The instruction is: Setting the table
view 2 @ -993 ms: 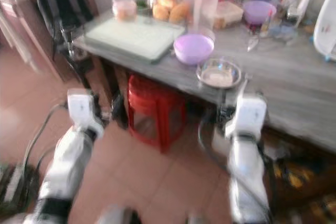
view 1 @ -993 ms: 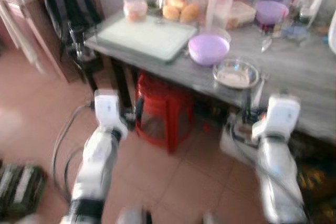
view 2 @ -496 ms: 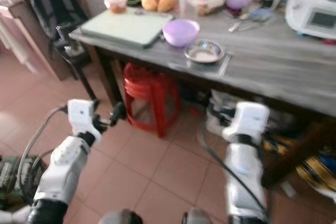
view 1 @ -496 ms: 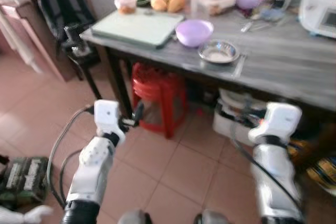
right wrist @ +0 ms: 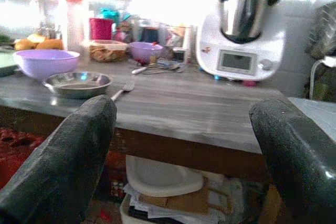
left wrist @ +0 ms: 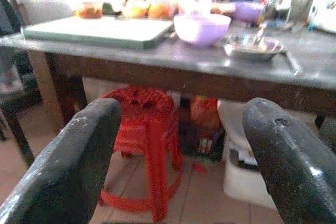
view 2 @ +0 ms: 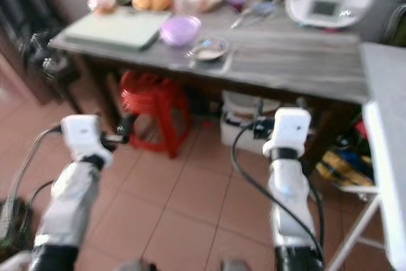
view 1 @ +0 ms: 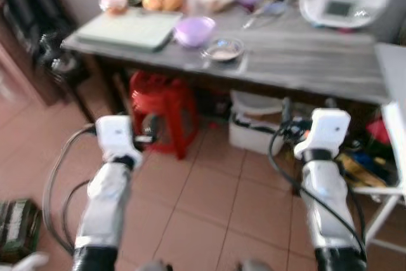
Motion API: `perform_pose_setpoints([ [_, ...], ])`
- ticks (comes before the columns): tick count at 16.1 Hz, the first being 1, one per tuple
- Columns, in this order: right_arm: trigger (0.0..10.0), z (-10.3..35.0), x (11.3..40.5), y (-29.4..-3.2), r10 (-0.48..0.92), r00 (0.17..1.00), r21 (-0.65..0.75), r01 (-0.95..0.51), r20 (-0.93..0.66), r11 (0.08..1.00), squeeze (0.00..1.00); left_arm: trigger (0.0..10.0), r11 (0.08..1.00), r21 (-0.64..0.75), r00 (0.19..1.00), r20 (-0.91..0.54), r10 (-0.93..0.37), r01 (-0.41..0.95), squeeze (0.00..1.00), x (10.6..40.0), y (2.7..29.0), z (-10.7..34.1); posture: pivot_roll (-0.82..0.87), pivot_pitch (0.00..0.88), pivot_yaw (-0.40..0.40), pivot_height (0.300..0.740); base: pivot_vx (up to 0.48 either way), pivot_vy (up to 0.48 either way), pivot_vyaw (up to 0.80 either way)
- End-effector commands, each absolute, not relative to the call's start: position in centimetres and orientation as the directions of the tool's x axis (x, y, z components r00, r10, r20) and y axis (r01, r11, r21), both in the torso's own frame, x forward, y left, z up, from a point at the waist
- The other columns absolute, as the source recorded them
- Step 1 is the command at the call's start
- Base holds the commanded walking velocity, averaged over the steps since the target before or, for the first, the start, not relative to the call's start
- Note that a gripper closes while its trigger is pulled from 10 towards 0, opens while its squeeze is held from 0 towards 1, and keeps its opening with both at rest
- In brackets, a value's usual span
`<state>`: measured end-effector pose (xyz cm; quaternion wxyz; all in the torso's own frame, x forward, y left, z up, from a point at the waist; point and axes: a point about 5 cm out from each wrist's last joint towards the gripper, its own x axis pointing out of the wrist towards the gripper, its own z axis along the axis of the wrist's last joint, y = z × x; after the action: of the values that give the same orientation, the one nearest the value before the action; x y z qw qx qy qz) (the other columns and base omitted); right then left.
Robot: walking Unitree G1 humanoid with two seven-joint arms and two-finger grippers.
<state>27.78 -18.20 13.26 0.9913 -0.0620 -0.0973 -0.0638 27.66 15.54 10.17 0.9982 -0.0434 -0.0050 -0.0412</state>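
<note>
Head views: steel bowl (view 1: 223, 49) and purple bowl (view 1: 195, 30) sit on the grey table (view 1: 304, 61), well beyond both raised arms. Left wrist view: left gripper (left wrist: 184, 156) spread wide, empty, bowls ahead above a red stool (left wrist: 147, 124). Right wrist view: right gripper (right wrist: 184, 150) wide apart, empty, a fork (right wrist: 122, 89) beside the steel bowl.

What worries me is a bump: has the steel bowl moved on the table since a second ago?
No. The steel bowl still sits right beside the purple bowl, near the front edge of the table. The whole view shifted because the camera moved.
</note>
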Motion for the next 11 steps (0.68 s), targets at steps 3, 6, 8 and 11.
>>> perform_pose_setpoints([
  [3, 10.0, 13.1, 26.6, -18.2, -0.105, 0.978, -0.125, 0.128, 0.178, 0.984, 0.0, 10.0, 0.994, -0.032, 0.994, 0.033, -0.101, 0.102, 0.0, 27.9, 14.1, 10.4, -0.01, 0.0, 0.072, 0.74, 0.0, 0.0, -0.8],
  [6, 10.0, 12.7, 25.5, -18.8, -0.131, 0.98, -0.122, 0.15, 0.151, 0.981, 0.0, 10.0, 0.997, -0.065, 0.999, 0.002, -0.053, 0.053, 0.0, 27.4, 13.9, 9.4, -0.05, 0.0, 0.077, 0.74, 0.0, 0.0, -0.8],
  [8, 10.0, 12.0, 24.8, -19.5, -0.153, 0.982, -0.126, 0.167, 0.112, 0.978, 0.0, 10.0, 0.994, -0.083, 0.997, -0.017, -0.077, 0.075, 0.0, 26.6, 13.2, 9.2, -0.05, 0.0, 0.076, 0.74, 0.0, 0.0, -0.8],
  [11, 10.0, 11.7, 25.2, -19.7, -0.139, 0.985, -0.128, 0.151, 0.102, 0.98, 0.0, 10.0, 0.989, -0.094, 0.992, -0.043, -0.122, 0.118, 0.0, 27.0, 12.6, 9.3, -0.05, 0.0, 0.061, 0.74, 0.0, 0.0, -0.5],
])
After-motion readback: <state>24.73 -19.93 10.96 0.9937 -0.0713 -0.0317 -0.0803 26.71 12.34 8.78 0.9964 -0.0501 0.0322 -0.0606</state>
